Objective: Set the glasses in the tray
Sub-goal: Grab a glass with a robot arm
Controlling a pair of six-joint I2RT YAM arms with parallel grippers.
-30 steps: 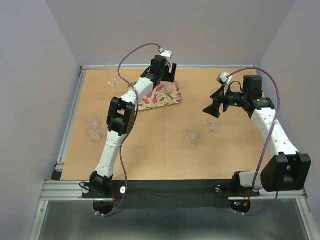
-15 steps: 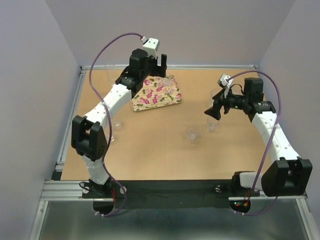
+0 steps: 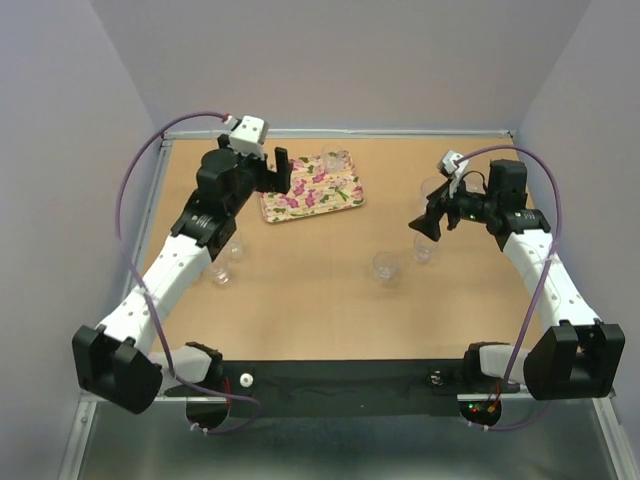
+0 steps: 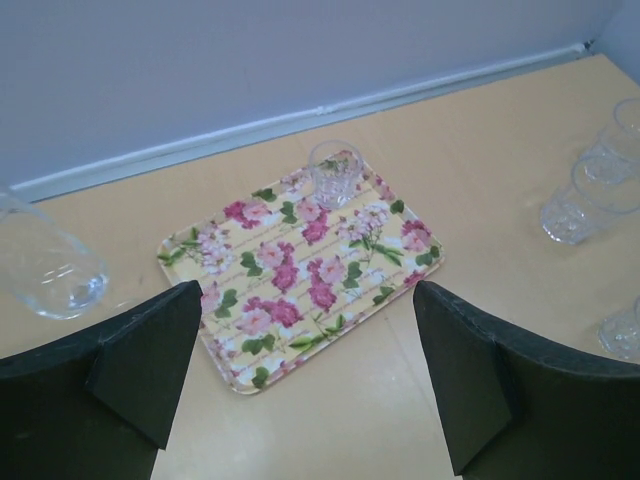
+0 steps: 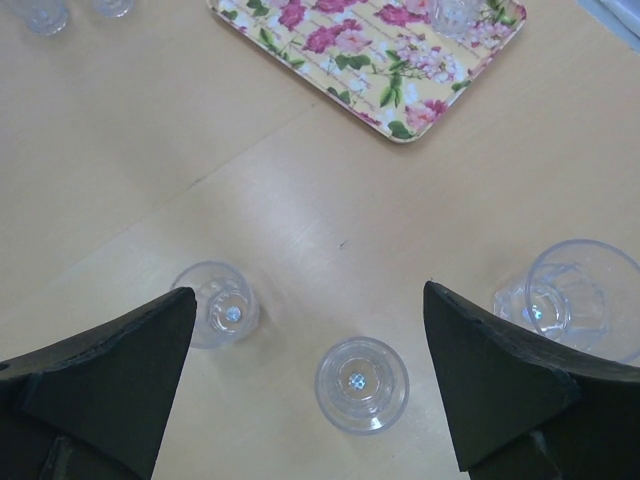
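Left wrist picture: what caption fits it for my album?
Open left gripper facing the flowery tray, one glass standing at its far end.

Background-wise, everything sits on a light wood-coloured tabletop that fills the middle of the overhead frame, boxed in by plain pale lavender walls along the top and both sides. There's a silver aluminium rail running down the left edge of the board and a thinner one along the back, then a black strip across the lower part and a dull grey metal sheet right at the bottom
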